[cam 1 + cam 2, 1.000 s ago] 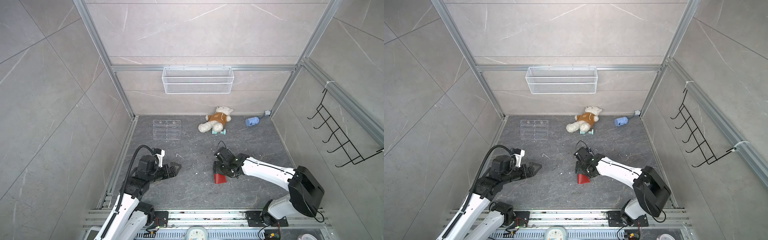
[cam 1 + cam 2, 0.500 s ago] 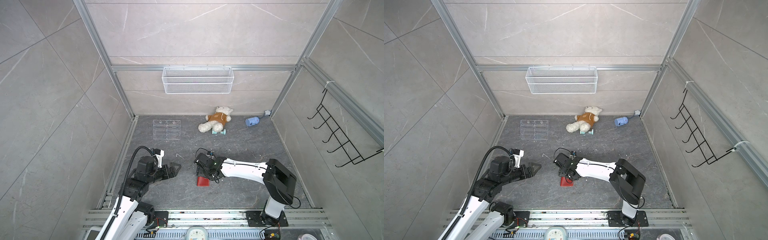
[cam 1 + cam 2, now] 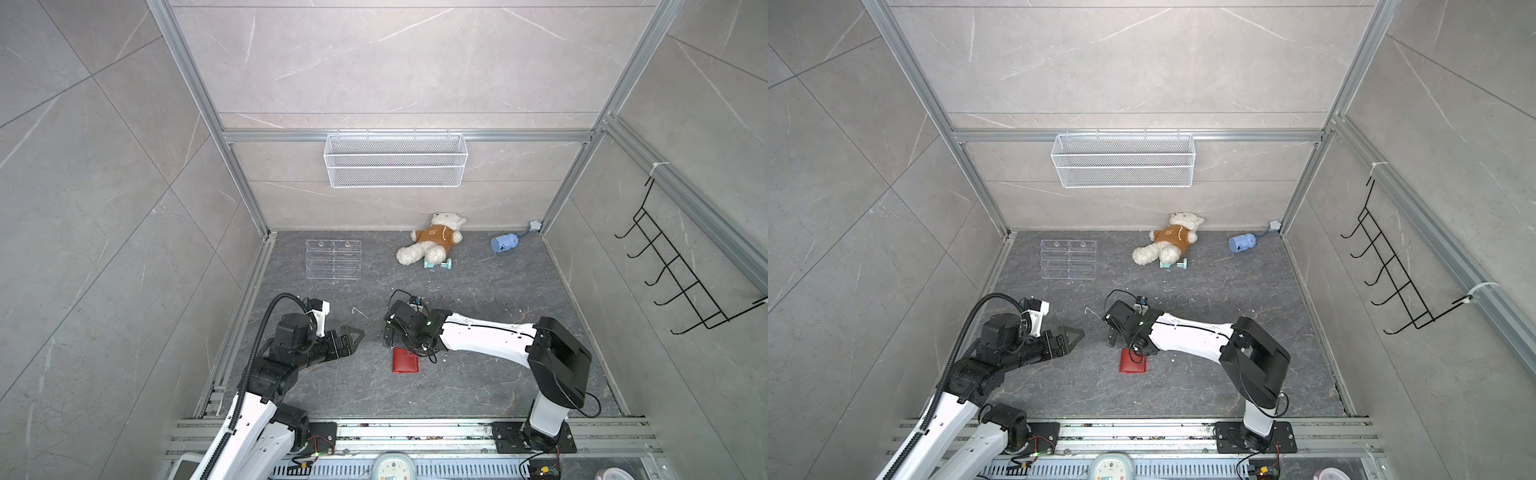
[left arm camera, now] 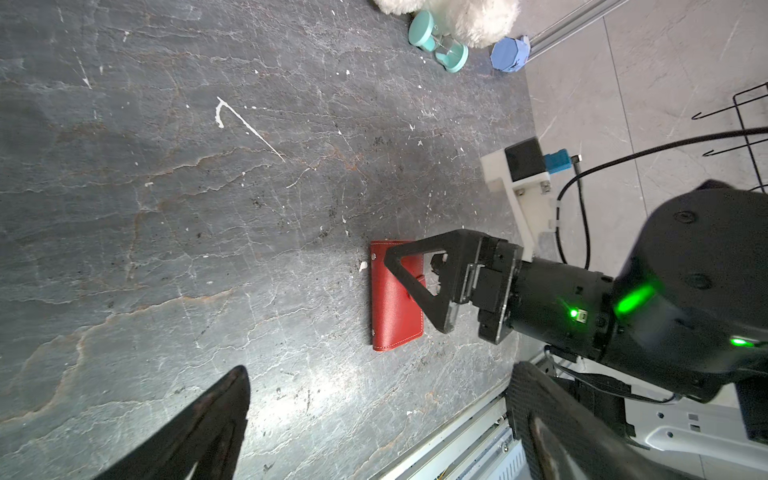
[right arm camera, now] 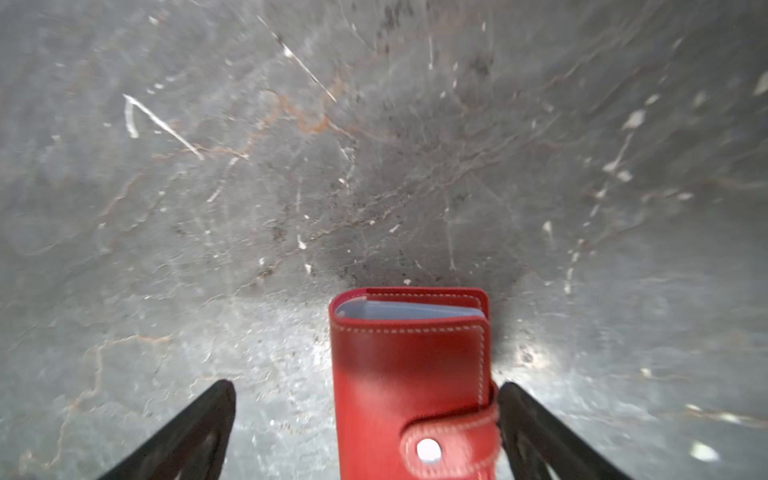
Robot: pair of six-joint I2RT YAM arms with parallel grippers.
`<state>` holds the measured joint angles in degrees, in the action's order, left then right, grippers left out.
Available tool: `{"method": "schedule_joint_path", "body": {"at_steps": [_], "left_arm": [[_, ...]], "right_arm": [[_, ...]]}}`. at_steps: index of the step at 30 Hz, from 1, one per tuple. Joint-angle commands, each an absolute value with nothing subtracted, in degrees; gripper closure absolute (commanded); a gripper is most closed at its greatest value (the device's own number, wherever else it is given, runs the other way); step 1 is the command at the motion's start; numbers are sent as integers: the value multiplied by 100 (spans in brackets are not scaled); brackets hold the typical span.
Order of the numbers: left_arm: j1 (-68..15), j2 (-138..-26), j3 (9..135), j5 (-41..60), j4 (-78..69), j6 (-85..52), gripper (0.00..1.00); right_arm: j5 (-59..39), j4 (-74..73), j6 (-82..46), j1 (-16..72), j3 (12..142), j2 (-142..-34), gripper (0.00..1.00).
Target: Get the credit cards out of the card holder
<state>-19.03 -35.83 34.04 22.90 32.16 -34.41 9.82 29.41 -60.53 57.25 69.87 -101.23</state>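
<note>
Left tool [image 3: 356, 335]: jaws wide apart, empty, hovering over the tabletop [image 3: 478, 386], well apart from the card holder. Card holder [image 3: 406, 360]: red, snapped shut, flat on the tabletop near its middle. Right tool [image 5: 363, 386]: jaws spread wide, straddling the card holder, not clamping it.

The card holder [image 3: 406, 360], a flat red folding wallet with pale stitching, is lying closed on the dark grey surface [image 3: 457, 395], its snap tab [image 5: 449, 444] fastened across the cover. It is sitting between the spread fingers of the right claw [image 5: 365, 388], tab end just beside one finger. Pale blue-clear sleeves [image 5: 407, 309] are showing at its far edge; whether credit cards are sitting inside cannot be told. It is lying well apart from the left claw [image 3: 353, 334].
</note>
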Motion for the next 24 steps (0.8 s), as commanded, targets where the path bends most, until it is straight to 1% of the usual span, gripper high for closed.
{"method": "schedule_joint_path", "body": {"at_steps": [1, 4, 7, 12, 14, 16, 18, 20, 23, 24], "left_arm": [[-1926, -3526, 3286, 2647, 2861, -3709, 1], [-1926, -3587, 3161, 2834, 2595, -3933, 2], [-1974, -3800, 2961, 3238, 1994, -4317, 5], [-2477, -4337, 2605, 3402, 920, -4815, 7], [-2686, -4626, 2453, 3420, 399, -5080, 9], [-2860, -4906, 2366, 3397, 41, -5249, 11], [-2997, -5170, 2359, 3330, -82, -5301, 13], [-3119, -5374, 2364, 3242, -160, -5300, 17], [-3377, -5624, 2402, 3089, -294, -5273, 19], [-3460, -5723, 2430, 3048, -331, -5251, 19]], "right_arm": [[1173, 3305, -5564, 5655, 7098, -9498, 0], [1169, 3491, -5235, 5561, 7030, -9103, 0], [958, 3467, -4947, 5381, 6799, -8623, 0], [154, 3035, -4550, 5069, 6243, -7959, 7], [-338, 2581, -4531, 4982, 5886, -7718, 12], [-628, 2272, -4544, 4949, 5589, -7584, 17], [-739, 2197, -4511, 4948, 5441, -7590, 21], [-773, 2262, -4478, 4953, 5394, -7719, 29], [-788, 2373, -4480, 5003, 5423, -8080, 41], [-721, 2456, -4460, 5049, 5488, -8205, 42]]}}
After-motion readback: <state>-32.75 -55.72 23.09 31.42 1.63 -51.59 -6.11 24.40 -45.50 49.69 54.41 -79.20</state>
